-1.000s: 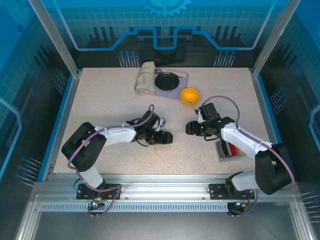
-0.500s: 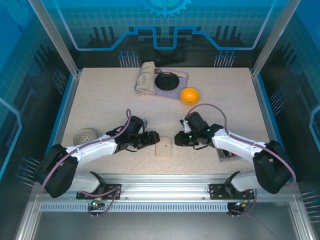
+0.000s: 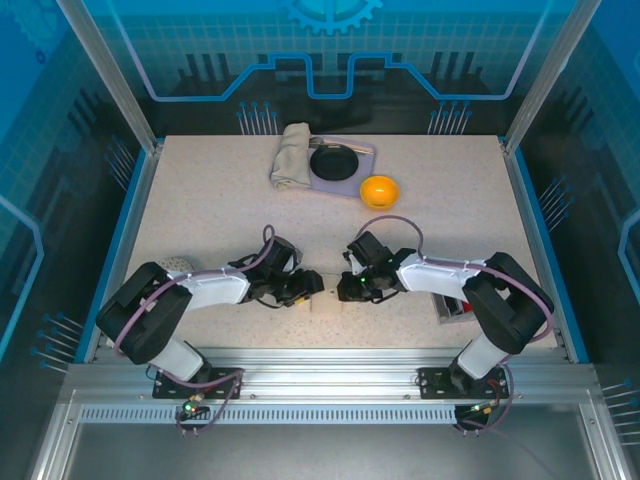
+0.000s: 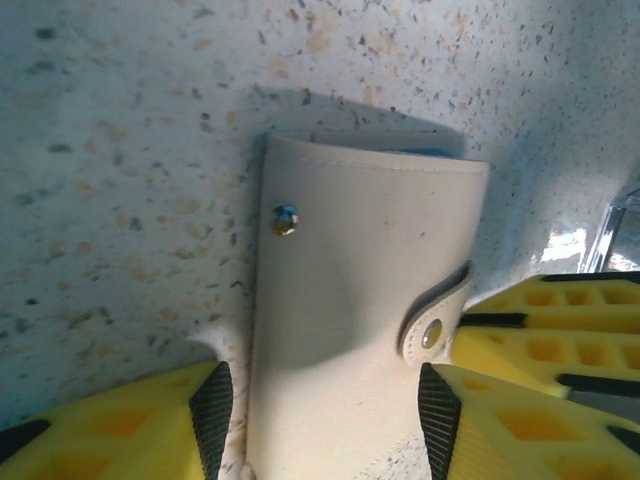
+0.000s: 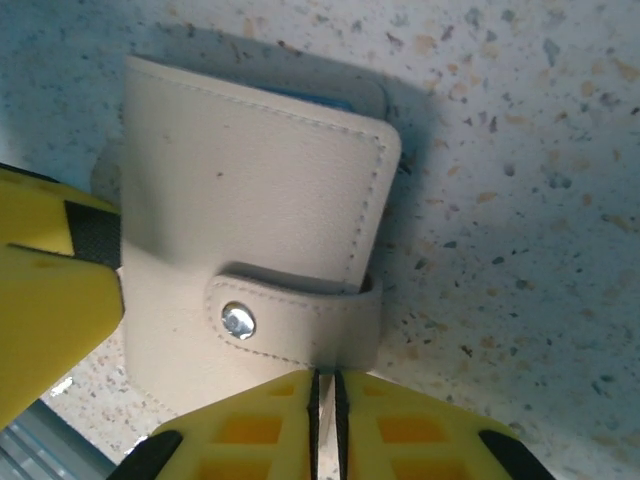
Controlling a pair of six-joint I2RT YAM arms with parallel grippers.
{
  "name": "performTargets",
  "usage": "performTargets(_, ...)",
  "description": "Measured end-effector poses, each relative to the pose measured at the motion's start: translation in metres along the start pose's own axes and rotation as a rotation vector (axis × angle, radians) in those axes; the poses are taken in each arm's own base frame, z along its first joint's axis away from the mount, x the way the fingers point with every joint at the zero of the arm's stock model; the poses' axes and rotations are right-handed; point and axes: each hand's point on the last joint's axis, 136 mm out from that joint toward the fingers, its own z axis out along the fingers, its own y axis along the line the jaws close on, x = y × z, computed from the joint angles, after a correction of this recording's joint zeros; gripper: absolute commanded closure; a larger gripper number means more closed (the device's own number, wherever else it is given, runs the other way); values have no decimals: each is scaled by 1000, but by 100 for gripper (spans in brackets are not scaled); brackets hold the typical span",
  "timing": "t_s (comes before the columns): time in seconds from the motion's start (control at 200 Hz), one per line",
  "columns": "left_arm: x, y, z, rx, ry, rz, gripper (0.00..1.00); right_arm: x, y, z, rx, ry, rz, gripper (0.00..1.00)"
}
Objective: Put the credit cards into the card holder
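The card holder lies closed on the table, cream leather with a snap strap across it. It sits between the two grippers. My left gripper is open, with one black pad on each side of the holder's near end. Coming from the opposite side, my right gripper is shut on the edge of the strap, and its yellow fingers reach in at the holder's right. The credit cards stand in a small grey box, mostly hidden behind the right arm.
At the back of the table are a folded cloth, a black dish on a grey mat, and an orange bowl. A grey mesh ball peeks out behind the left arm.
Both grippers have closed in on the card holder from either side. The left one now straddles it and the right one has pinched the strap.
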Motion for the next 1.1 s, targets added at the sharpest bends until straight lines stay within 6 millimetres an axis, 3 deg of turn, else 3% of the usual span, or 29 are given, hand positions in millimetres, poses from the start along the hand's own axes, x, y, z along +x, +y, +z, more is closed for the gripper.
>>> performTargets(0.52,-2,-17,0,76,3,19,87,-4,-11,3,52,-26,27,83)
performTargets(0.665,-4,-23,-2,98,-5,30,90,-5,-13,0,71,-39,31,79)
performTargets(0.8,-5,-28,-5,115,-14,41,90,-11,-13,-12,100,-85,15,66)
performTargets(1.1,-2,-29,-4,112,-10,50,90,-33,27,-19,141,-158,-90,58)
